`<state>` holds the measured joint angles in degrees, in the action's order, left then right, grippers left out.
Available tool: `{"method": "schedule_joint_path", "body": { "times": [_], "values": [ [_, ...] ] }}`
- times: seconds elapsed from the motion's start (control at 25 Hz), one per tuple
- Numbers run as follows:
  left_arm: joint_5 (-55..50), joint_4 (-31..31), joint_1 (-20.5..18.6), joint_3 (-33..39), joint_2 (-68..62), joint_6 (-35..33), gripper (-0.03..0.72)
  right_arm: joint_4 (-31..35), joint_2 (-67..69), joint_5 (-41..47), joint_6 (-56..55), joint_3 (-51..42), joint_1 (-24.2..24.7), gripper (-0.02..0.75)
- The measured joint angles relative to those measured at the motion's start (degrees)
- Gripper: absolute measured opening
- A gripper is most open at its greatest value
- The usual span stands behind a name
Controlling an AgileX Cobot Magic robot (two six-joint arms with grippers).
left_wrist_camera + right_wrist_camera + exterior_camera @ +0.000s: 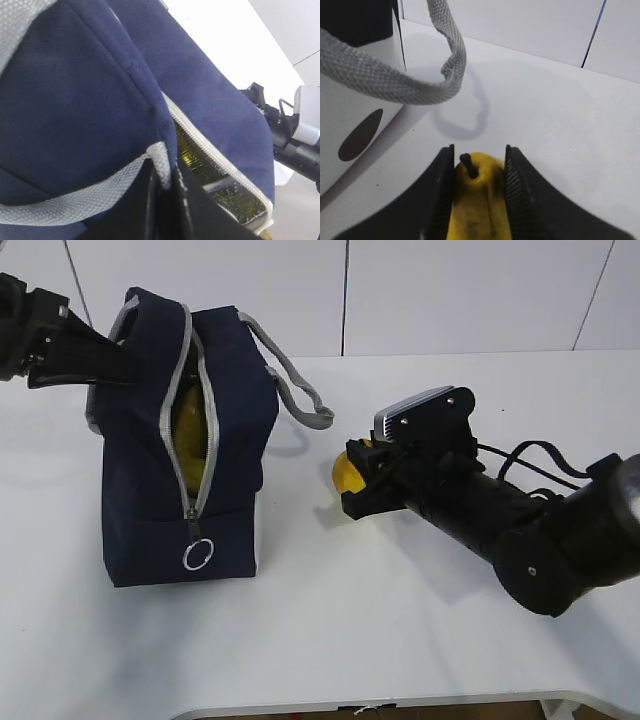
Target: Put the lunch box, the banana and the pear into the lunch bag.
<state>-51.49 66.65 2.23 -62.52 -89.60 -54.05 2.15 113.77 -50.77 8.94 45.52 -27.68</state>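
From my station the exterior view is bright and evenly lit, the white table point(400, 640) almost washed out, with soft shadows beside the lunch bag point(140, 490) and under the right arm. My left wrist view is soft, with blown-out white in the upper right. In my right wrist view the handle point(385, 80) throws a faint looped shadow mid-frame, and the near fingers point(437, 200) at the bottom edge blur.

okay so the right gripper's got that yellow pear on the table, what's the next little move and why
Probably lift it clear of the white table. The right gripper has its fingers either side of the small yellow pear, which sits low beside the navy-blue fabric lunch bag, whose unzipped opening runs down its front.
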Motion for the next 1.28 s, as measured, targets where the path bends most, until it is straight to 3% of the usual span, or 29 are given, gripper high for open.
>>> {"method": "schedule_joint_path", "body": {
  "times": [0.36,0.76,0.88,1.16,1.28],
  "values": [
    [0.45,0.21,0.0,0.0,0.0,0.0,0.008,3.64,-6.47,3.34,1.98,0.0,-0.08,0.265],
    [0.72,5.13,0.0,0.0,0.0,0.0,0.008,4.15,-18.27,4.88,8.12,-0.14,-0.08,0.265],
    [0.72,5.13,0.0,0.0,0.0,0.0,0.008,-0.3,-21.31,4.88,8.51,-0.16,-0.08,0.265],
    [0.51,5.22,0.0,0.0,0.0,0.0,0.008,-24.05,-22.88,4.88,6.15,2.77,-0.08,0.265],
    [0.51,5.22,0.0,0.0,0.0,0.0,0.008,-28.6,-22.88,5.13,4.21,5.68,-0.08,0.265]
  ]
}}
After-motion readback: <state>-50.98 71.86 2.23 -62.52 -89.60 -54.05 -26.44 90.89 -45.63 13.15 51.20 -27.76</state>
